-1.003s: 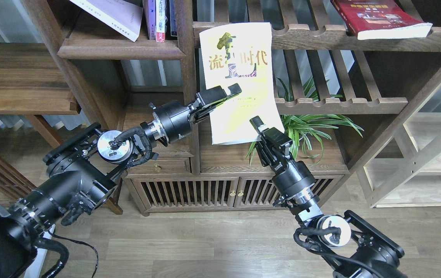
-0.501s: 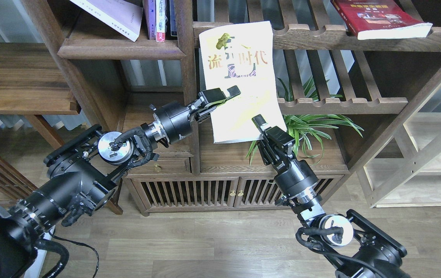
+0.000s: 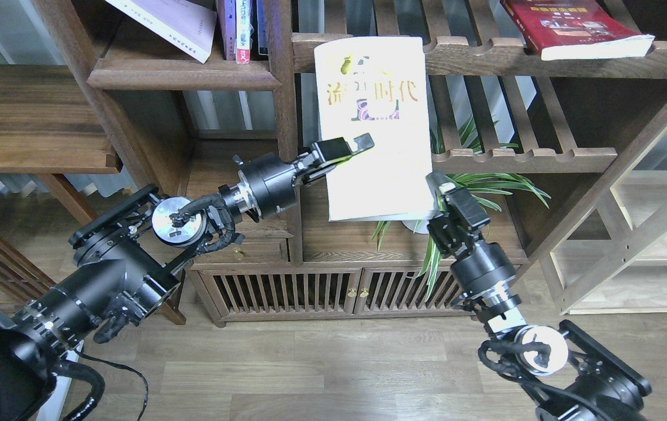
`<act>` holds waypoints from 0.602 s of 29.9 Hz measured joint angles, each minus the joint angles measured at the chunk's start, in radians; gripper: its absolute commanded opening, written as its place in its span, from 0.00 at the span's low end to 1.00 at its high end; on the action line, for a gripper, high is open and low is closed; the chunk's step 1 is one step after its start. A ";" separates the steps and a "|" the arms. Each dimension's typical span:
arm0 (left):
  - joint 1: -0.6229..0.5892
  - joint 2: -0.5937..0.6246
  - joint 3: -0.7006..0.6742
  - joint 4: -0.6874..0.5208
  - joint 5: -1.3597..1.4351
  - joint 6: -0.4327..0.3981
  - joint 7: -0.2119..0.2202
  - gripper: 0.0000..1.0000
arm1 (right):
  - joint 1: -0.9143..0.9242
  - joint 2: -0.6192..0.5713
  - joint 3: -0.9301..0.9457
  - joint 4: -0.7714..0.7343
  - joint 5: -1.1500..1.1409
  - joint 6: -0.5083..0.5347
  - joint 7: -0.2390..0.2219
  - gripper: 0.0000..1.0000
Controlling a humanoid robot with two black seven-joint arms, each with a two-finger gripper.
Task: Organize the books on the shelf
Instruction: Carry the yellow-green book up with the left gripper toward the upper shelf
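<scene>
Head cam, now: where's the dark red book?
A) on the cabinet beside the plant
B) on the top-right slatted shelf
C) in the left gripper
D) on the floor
B: the dark red book lies on the upper slatted shelf at top right, its corner overhanging the front rail, clear of both grippers.

The left arm reaches in from the near left, its left gripper (image 3: 346, 153) clamped with fingers pointing right. The right arm rises from the near right, and its right gripper (image 3: 441, 193) points far-left, its finger spacing unclear.
</scene>
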State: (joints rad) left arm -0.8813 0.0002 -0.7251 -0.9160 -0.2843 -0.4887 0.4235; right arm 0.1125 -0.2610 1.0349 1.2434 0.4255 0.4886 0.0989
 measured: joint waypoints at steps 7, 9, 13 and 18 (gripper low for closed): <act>-0.002 0.025 -0.005 -0.167 0.098 0.000 0.001 0.00 | 0.001 0.000 0.112 -0.039 0.027 0.000 0.005 0.80; -0.002 0.077 -0.014 -0.221 0.120 0.000 0.001 0.00 | 0.001 0.000 0.129 -0.044 0.031 0.000 0.006 0.80; 0.000 0.196 -0.026 -0.317 0.145 0.000 -0.002 0.00 | 0.012 0.003 0.135 -0.053 0.031 0.000 0.004 0.80; 0.004 0.319 -0.123 -0.423 0.231 0.000 -0.004 0.00 | 0.029 0.006 0.127 -0.069 0.027 0.000 0.004 0.81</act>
State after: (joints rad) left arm -0.8768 0.3188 -0.8486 -1.3392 -0.0533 -0.4887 0.4197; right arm 0.1418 -0.2548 1.1615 1.1747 0.4529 0.4886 0.1028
